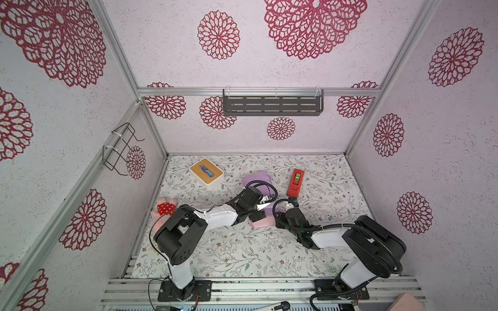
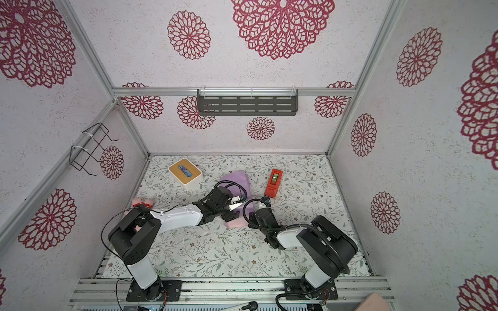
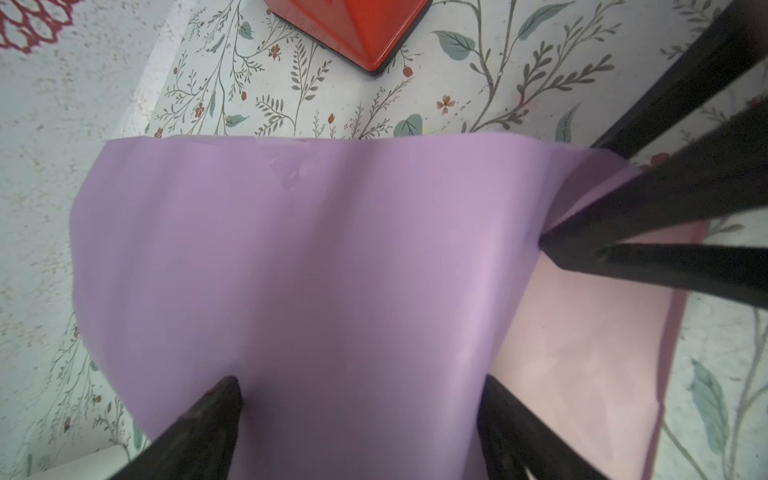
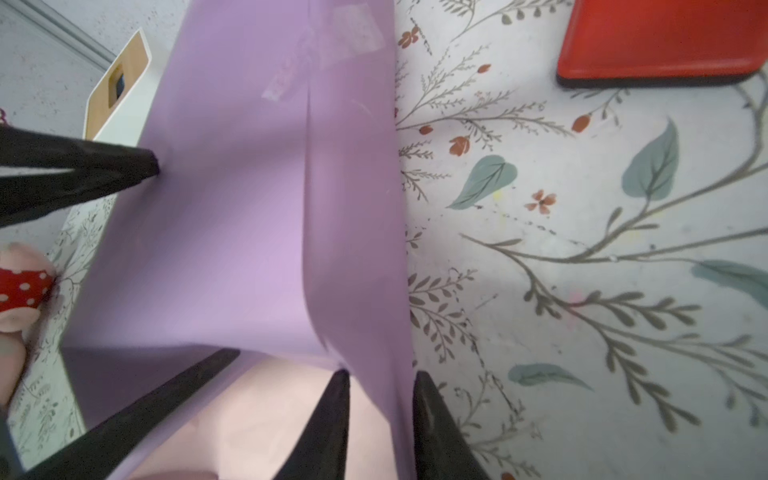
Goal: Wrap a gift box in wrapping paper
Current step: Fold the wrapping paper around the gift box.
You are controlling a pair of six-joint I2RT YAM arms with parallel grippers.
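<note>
The wrapping paper (image 1: 256,179) lies folded over a box shape in mid-table, lilac (image 3: 316,266) outside and pale pink (image 4: 266,407) inside. The gift box is hidden under it. My left gripper (image 3: 359,395) is open, its two fingers spread wide on the lilac top face. My right gripper (image 4: 380,384) comes from the near side at the paper's corner. Its jaws stand a little apart, with a lilac flap hanging loose between them. In both top views the two grippers (image 1: 265,203) (image 1: 288,206) meet over the bundle (image 2: 234,179).
A red tape dispenser (image 1: 295,182) lies just right of the bundle. A white box with a wooden slotted top (image 1: 206,171) stands at the back left. A pink plush toy (image 1: 165,207) sits by the left wall. A dark shelf (image 1: 272,105) hangs on the back wall.
</note>
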